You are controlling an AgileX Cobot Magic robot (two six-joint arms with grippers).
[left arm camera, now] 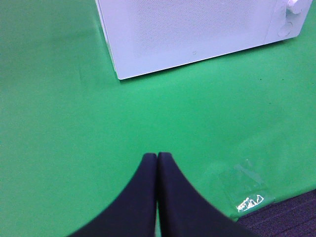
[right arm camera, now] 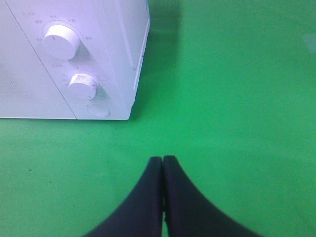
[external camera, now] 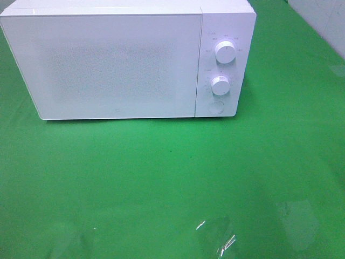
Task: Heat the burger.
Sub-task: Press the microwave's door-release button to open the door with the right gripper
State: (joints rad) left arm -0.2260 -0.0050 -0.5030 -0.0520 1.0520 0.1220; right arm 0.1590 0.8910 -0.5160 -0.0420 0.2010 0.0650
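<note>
both pincers we see clenched tight, nothing between them: our left gripper [left arm camera: 157, 155] and right gripper [right arm camera: 163, 159] hang over the green cloth [external camera: 161, 178], in front of the white microwave [external camera: 118, 65], its door shut. where the burger is, we cannot tell.

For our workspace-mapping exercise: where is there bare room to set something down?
Bare green cloth lies in front of the microwave, plus a strip to its right. The back is taken by the microwave; a clear film patch lies near the front edge.
</note>
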